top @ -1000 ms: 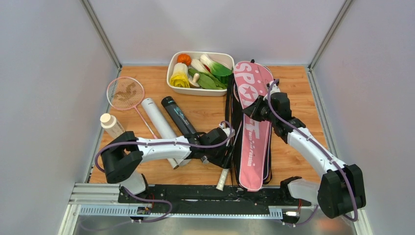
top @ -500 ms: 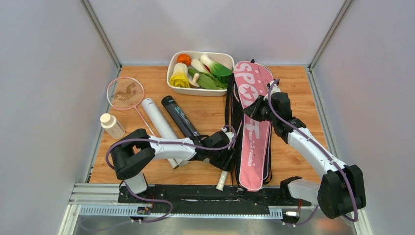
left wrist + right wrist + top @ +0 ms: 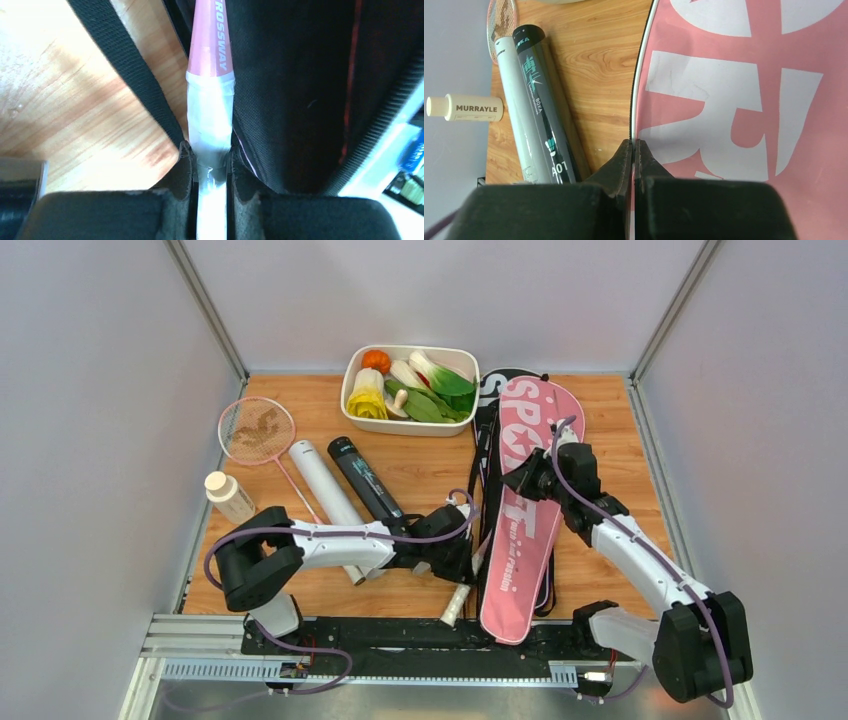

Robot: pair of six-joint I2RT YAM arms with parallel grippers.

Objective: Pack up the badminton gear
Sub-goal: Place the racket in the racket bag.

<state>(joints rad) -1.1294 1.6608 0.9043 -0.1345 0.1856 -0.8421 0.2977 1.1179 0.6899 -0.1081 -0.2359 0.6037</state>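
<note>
Grey walls (image 3: 450,290) box a wooden tabletop (image 3: 420,470) bearing the pink racquet cover (image 3: 515,550).

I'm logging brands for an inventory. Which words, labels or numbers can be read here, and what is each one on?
"MURRAYLE": on the small bottle.
"A01": near the end of the black tube.
"CROSSWAY": on the pink racquet handle, just above its white grip wrap.
"SPO" and "T": big white letters on the pink cover; the word is partly hidden.
Too small or blurred to read: the black tube's other print and the small script lower on the pink cover.
</note>
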